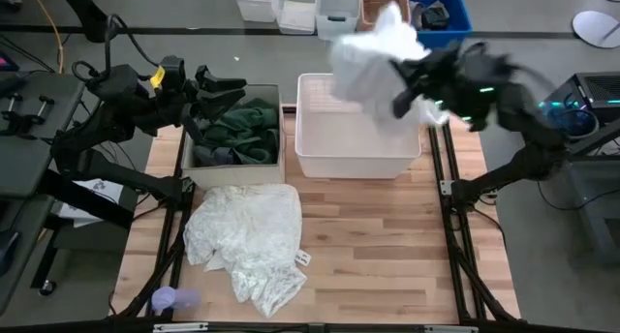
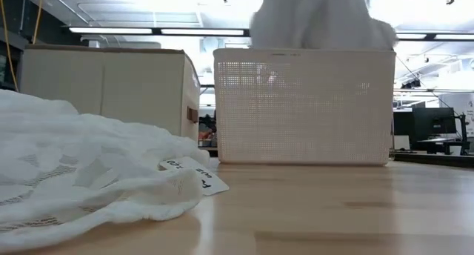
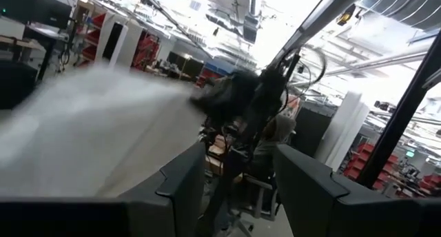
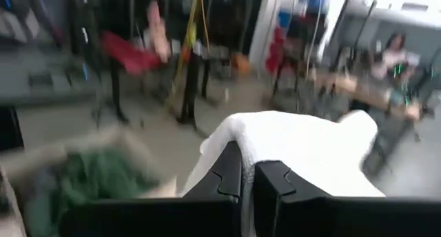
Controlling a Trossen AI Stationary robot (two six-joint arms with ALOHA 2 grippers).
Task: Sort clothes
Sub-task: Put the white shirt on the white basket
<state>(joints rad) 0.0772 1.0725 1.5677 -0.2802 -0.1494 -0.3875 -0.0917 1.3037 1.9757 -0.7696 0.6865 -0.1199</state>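
My right gripper (image 1: 399, 101) is shut on a white garment (image 1: 373, 47) held up over the white plastic basket (image 1: 315, 159). In the low view the garment (image 2: 318, 18) shows above the basket's rim (image 2: 304, 53). My left gripper (image 1: 232, 93) is open and empty above the beige fabric box (image 1: 232, 176), which holds a dark green piece (image 1: 247, 130) and a dark grey piece (image 1: 218, 156). A white lacy piece (image 1: 247, 241) lies crumpled on the table in front of the box, and its tag (image 2: 196, 173) rests on the wood. My right gripper pinches a bunched part of the white garment (image 4: 238, 137) between its two shut fingers (image 4: 227, 171). One layer or several, I cannot tell. The fingers come slanting from the table's right. The garment billows over and past the fingertips, lifted above the basket.
Storage bins (image 1: 320, 9) stand beyond the table's far edge. A small purple thing (image 1: 167, 298) lies at the near left corner. Bare wood (image 1: 387, 246) lies in front of the basket. The box and the basket stand side by side at the table's far half.
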